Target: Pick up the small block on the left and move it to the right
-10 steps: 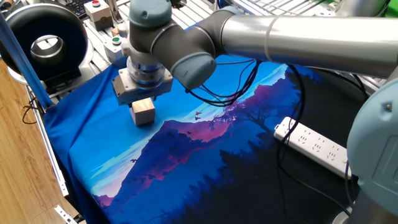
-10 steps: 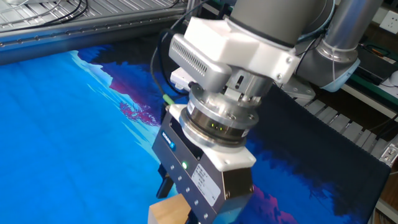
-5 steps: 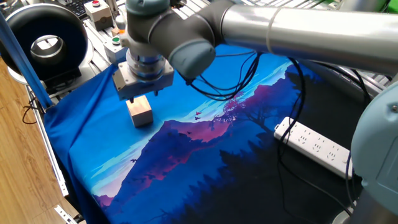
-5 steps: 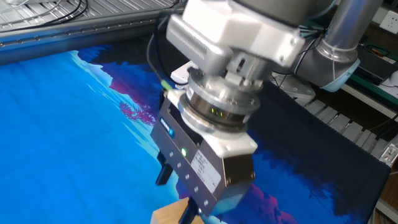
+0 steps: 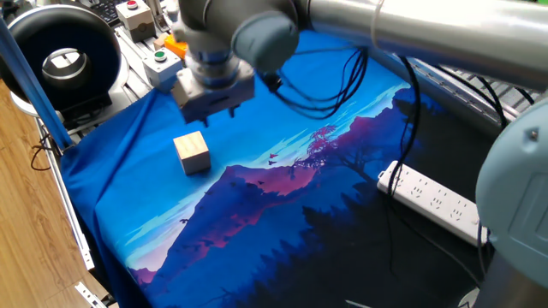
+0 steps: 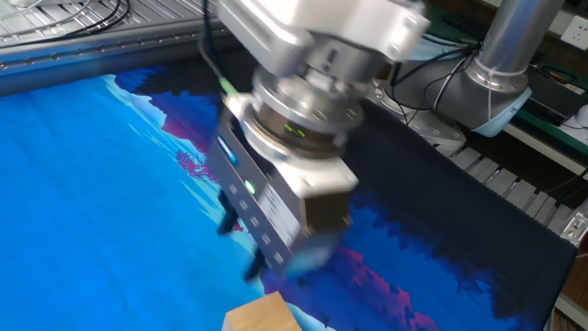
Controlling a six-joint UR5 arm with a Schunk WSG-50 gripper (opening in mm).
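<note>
The small light-tan wooden cube (image 5: 193,153) lay free on the printed cloth near the tabletop's left edge, towards its far-left corner, its paler top face square and its edges crisp. One second before, the grey two-finger gripper (image 5: 211,115) had stood directly over the cube with its fingers about it; it had since lifted and drawn away towards the far edge, leaving the cube unmoved. In the other fixed view the gripper (image 6: 241,248) was motion-blurred, its dark fingers apart and holding nothing, just above the cube (image 6: 263,313). The grasp appears to have failed or been released, so the transfer to the right remained undone. The smooth blue-and-purple mountain-print cloth (image 5: 282,214) covered the table; a white plastic power strip (image 5: 437,201) lay near the right edge.
</note>
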